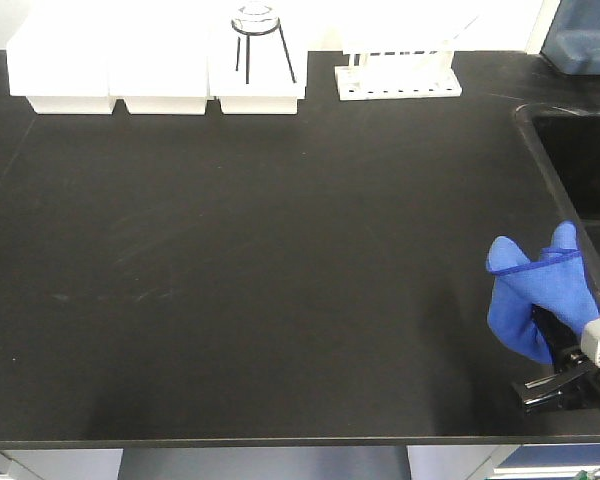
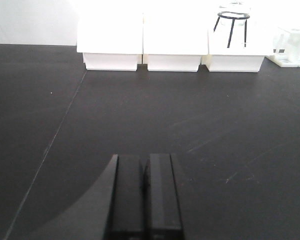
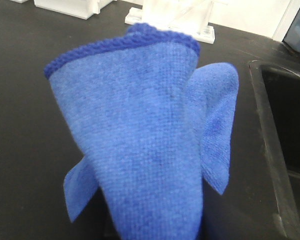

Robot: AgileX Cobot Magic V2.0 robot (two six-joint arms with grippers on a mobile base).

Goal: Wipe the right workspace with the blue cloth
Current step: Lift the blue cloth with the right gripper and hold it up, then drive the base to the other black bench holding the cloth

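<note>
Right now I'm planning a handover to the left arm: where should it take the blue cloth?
Probably the free hemmed top fold of the blue cloth, approached from the robot's left. The right gripper pinches its lower bunch, and the sink lies on the right.

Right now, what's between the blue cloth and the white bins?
Just bare black benchtop between the blue cloth and white bins, seen in the front view.

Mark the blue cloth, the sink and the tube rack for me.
blue cloth (image 1: 533, 300), front view, middle of the bunched fabric.
sink (image 1: 585, 150), front view, dark inner wall of the basin.
tube rack (image 1: 398, 88), front view, its white base.
</note>
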